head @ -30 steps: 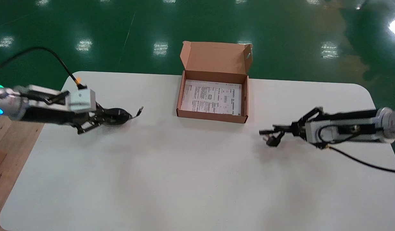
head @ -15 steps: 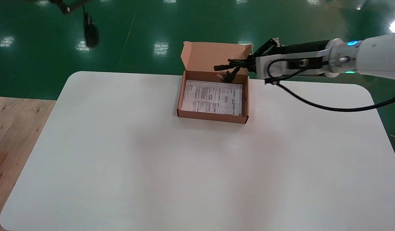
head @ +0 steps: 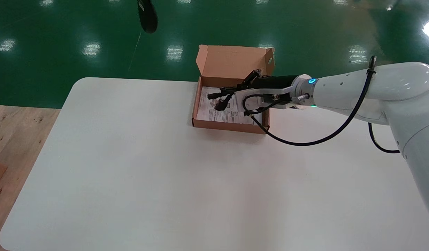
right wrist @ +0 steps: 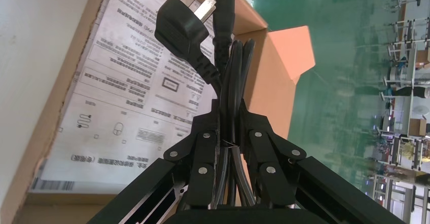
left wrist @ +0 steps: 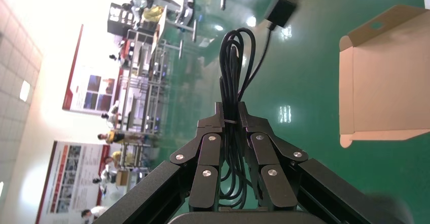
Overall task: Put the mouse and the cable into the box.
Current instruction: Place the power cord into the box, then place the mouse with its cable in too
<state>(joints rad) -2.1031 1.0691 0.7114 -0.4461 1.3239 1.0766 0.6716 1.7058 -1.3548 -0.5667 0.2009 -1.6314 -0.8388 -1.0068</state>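
— Why is our right tool out over the box?

— It carries the cable. Its fingers are pressed together on the bundled strands, and the plug sticks out ahead of the tool. The bundle hangs above the printed sheet that lines the box floor. We judge that a release here would land it inside the walls, not on the worktop.

— Does the cable touch the sheet?

— We cannot tell. It looks just above it, under the tool.

— And the mouse?

— It dangles beyond our left tool, which pinches the mouse's looped cord rather than its body. We hold it high over the green floor, well apart from the box. We think this leaves the right arm room to work.

— What stands in the way?

— Little. The raised lid stands just beside the right tool on the far side, and the box walls sit close around it. The arm's own black hose sags from under the tool past the box's near corner, and we judge it could nudge the box. The mouse may also swing on its cord.
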